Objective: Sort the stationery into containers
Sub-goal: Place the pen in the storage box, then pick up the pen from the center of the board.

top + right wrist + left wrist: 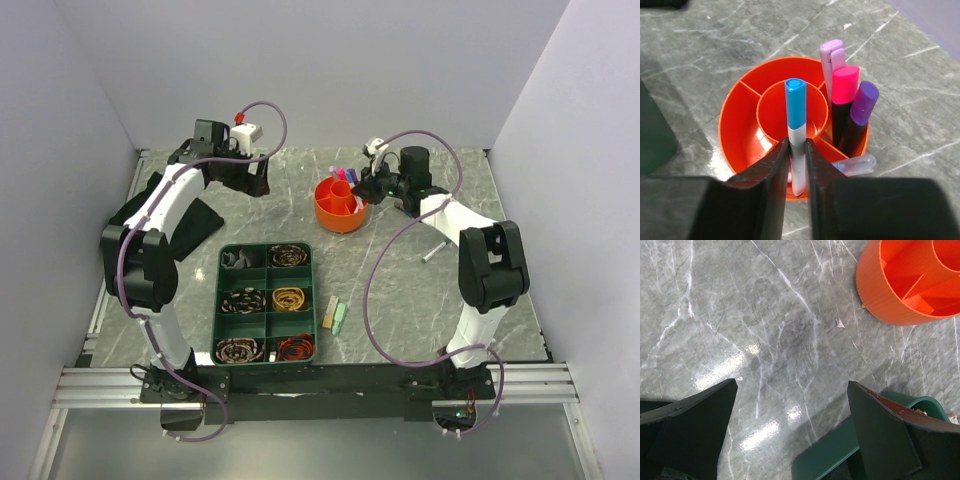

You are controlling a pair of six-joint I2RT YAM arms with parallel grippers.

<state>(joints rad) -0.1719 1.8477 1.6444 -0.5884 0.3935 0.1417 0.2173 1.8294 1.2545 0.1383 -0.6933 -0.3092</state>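
1. Nearest you, well short of the orange pot (340, 205) and to its left, the green tray (265, 303) sits on the counter (420, 290). Its six compartments hold coiled bands in black, tan and red.
2. Just beside the tray's right wall, nearly straight back toward you from the pot, a beige block (331, 311) and a pale green block (341, 318) lie side by side, touching. Any print on them is too small to read.
3. To the right of the pot and a little nearer you, a white pen (433, 252) lies alone on the counter, well apart from the pot.
4. At the pot itself, your right tool (797, 155) is clamped on a blue-capped marker (796, 130), gripping the white barrel just under the cap. The marker stands upright, cap up, over the pot. You cannot tell whether its lower end is inside a section or above the rim. No lettering shows on the barrel.
5. In an outer section on the pot's far side, a pink marker (844, 95), a purple marker (862, 102) and a lilac marker (831, 57) stand close together, caps up. A small clear piece (855, 164) lies beside them. The central tube holds nothing visible.
6. To the left of the pot, your left tool (790, 430) hangs over bare counter with its fingers wide apart, holding nothing. The pot's ribbed wall is at the upper right of its view.
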